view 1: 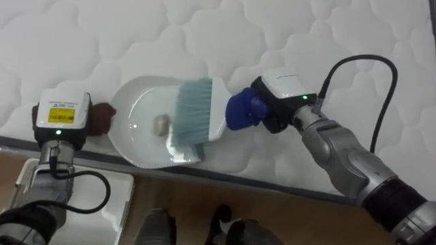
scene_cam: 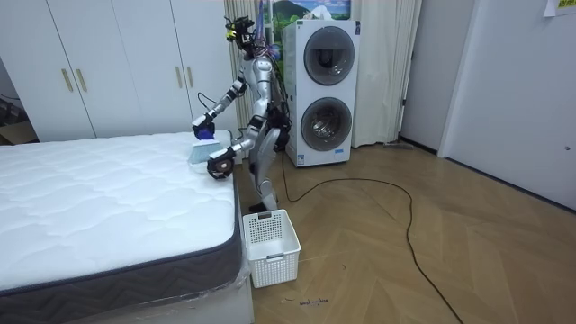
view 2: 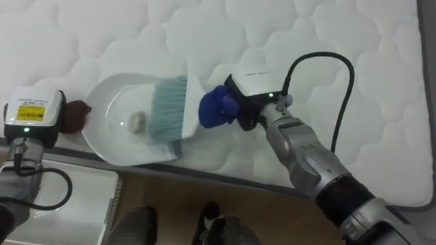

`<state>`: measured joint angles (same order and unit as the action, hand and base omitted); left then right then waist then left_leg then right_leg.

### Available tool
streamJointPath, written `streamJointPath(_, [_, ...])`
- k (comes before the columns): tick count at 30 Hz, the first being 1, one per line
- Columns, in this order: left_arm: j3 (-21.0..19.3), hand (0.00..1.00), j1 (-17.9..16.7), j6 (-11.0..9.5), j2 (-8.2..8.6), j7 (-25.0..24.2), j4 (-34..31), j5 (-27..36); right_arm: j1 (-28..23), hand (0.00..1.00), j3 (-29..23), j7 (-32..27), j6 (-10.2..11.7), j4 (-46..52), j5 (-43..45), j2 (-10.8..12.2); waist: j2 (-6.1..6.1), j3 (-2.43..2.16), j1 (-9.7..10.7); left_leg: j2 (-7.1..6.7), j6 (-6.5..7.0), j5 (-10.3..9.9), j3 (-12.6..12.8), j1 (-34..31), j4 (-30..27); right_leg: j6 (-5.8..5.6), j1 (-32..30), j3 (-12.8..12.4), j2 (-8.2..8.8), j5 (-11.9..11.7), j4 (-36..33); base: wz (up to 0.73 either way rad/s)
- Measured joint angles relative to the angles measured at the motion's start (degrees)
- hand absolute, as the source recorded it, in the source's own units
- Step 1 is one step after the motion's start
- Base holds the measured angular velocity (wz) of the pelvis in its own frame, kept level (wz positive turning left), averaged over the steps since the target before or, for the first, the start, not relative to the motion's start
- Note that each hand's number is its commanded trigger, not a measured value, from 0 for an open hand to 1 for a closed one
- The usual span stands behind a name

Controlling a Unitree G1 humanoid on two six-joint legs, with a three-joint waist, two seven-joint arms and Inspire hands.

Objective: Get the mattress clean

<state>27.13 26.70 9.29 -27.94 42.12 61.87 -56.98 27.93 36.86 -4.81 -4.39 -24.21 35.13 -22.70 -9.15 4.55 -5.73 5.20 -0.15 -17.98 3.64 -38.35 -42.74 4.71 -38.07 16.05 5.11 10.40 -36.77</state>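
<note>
From where I stand, the robot is at the side of the bed (view 1: 204,34), and everything turns on the white dustpan (view 1: 139,102) lying flat at the mattress edge. Left of the dustpan is the left hand (view 1: 61,117), its brown-covered fingers right up against the pan's back. Whether that hand has closed on it I cannot tell, since its upper side hides the rest. Inside the dustpan, near the middle, sits a small pale scrap (view 1: 161,124). Just right of it the teal bristles of the brush (view 1: 197,109) rest on the pan's floor. The brush runs lengthwise away from the dustpan to the right, ending in a handle (view 1: 244,110). The right hand (view 1: 289,92) has its fingers wrapped round that handle. So the scrap looks swept in, and the left hand is the nearer one to lift the pan. On the floor below the dustpan, beside the bed, a white basket (scene_cam: 270,245) stands within reach for tipping.
</note>
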Motion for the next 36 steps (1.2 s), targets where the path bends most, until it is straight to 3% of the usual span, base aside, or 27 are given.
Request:
streamJointPath(4, [0.0,1.00,0.0,0.0,0.46,0.0,0.0,-0.1,0.0,1.00,-0.2,0.0,1.8,0.0,-3.1,0.6,0.91,0.02,0.6,-0.35,0.27,0.0,0.0,-0.1,-0.1,-0.35,-0.1,0.0,0.49,0.2,-0.2,0.06])
streamJointPath(7, [0.0,1.00,0.0,0.0,0.91,-0.1,0.0,-0.1,0.0,1.00,-0.7,0.0,2.0,-0.2,-3.9,0.6,1.55,-0.06,0.9,-0.86,0.55,0.1,0.1,-0.1,0.0,-0.66,-0.3,-0.3,0.90,0.5,-1.0,0.03])
streamJointPath(12, [-0.1,1.00,0.0,0.2,1.71,-0.3,0.1,0.0,0.1,1.00,-3.2,-0.4,3.3,-1.9,-6.1,0.7,1.71,-0.06,0.9,-0.94,0.62,0.1,0.2,0.0,0.2,-0.71,-0.3,-0.2,1.11,0.5,-1.0,0.00])
streamJointPath(28, [-0.2,1.00,-0.4,0.6,2.63,0.3,1.6,0.2,-0.7,1.00,-6.9,-3.4,4.1,-4.7,-8.6,0.4,2.67,-0.09,2.7,-2.00,1.07,0.2,0.2,1.1,0.6,-1.19,0.3,-0.4,1.90,1.1,-2.0,0.02])
streamJointPath(32, [-0.8,1.00,-0.8,0.0,2.73,2.7,2.2,0.1,-1.8,1.00,-8.6,-6.1,4.3,-4.8,-10.3,0.4,2.73,-0.11,2.7,-1.93,1.06,0.2,0.6,1.6,0.6,-1.19,0.4,-1.1,1.91,1.1,-2.4,-0.02])
streamJointPath(36, [-2.3,1.00,-2.3,-0.5,2.88,3.7,2.3,0.0,-3.0,1.00,-10.0,-9.2,4.6,-5.5,-11.6,0.4,3.61,-0.04,3.6,-1.90,1.06,0.2,0.9,4.2,1.5,-1.36,2.8,-1.5,1.92,1.2,-1.4,-0.01])
